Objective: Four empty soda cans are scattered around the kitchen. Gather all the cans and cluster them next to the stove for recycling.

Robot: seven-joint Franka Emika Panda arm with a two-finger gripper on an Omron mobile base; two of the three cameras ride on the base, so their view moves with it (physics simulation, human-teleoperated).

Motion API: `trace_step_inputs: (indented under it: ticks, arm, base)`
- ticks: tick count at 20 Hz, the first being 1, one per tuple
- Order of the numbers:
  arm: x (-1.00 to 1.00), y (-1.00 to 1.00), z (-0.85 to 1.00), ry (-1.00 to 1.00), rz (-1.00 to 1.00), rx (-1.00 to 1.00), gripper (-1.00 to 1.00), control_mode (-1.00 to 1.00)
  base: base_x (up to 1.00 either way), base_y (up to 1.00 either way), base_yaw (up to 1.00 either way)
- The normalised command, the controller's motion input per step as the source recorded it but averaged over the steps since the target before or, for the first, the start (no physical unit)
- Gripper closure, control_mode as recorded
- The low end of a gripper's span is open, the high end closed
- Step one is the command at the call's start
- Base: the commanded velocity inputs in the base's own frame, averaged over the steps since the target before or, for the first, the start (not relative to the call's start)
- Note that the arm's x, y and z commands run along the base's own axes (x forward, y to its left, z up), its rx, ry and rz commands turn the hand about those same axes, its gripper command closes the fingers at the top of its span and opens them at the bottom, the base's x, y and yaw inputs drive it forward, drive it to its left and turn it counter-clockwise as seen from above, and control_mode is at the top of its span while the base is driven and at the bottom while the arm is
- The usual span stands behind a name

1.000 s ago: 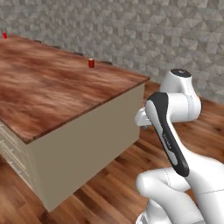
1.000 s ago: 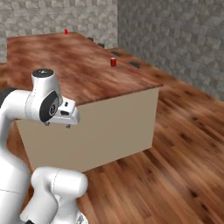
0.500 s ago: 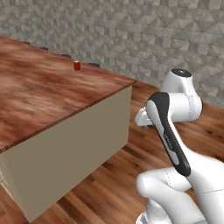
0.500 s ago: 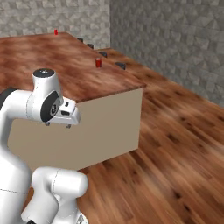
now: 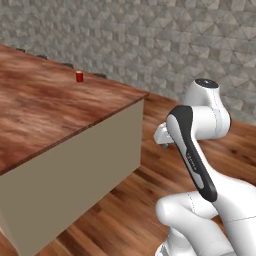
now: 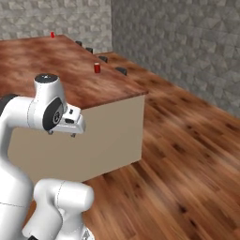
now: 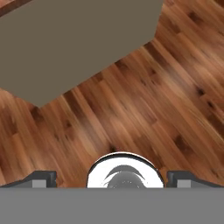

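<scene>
A red soda can (image 5: 79, 76) stands on the wooden top of the island, near its far edge; it is the same can (image 6: 97, 68) in the right base view. A second red can (image 6: 52, 34) stands at the island's far end. My gripper (image 7: 111, 180) hangs over the plank floor, beside the island's near corner and well short of both cans. Its fingertips (image 7: 41, 179) sit wide apart, open, with nothing between them. The hand (image 6: 70, 124) is held at about counter height. The stove is out of view.
The island (image 5: 75, 165) has a brown wood top and plain beige sides; its corner juts toward me. Dark low shapes (image 6: 122, 71) line its far side. Wood floor (image 6: 187, 154) stretches to the right, up to a grey stone wall (image 5: 150, 40).
The whole picture has slid left in both base views, so the camera has moved with the base. The arm keeps its pose and the gripper stays open.
</scene>
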Motion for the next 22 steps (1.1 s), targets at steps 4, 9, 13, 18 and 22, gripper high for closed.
trace_step_inputs:
  ticks: [4,9,13,18,22]
  arm:
    - [0.00,0.00,0.00,0.00,0.00,0.00,-1.00,1.00]
    - [0.00,0.00,0.00,0.00,0.00,0.00,-1.00,1.00]
    - [0.00,0.00,0.00,0.00,0.00,0.00,-1.00,1.00]
    - [0.00,0.00,0.00,0.00,0.00,0.00,-1.00,1.00]
    - [0.00,0.00,0.00,0.00,0.00,0.00,-1.00,1.00]
  base:
    - [0.06,-0.81,0.00]
    - [0.10,-0.79,0.00]
    - [0.26,-0.73,-0.01]
    - [0.30,-0.71,-0.07]
    - [0.37,-0.64,-0.13]
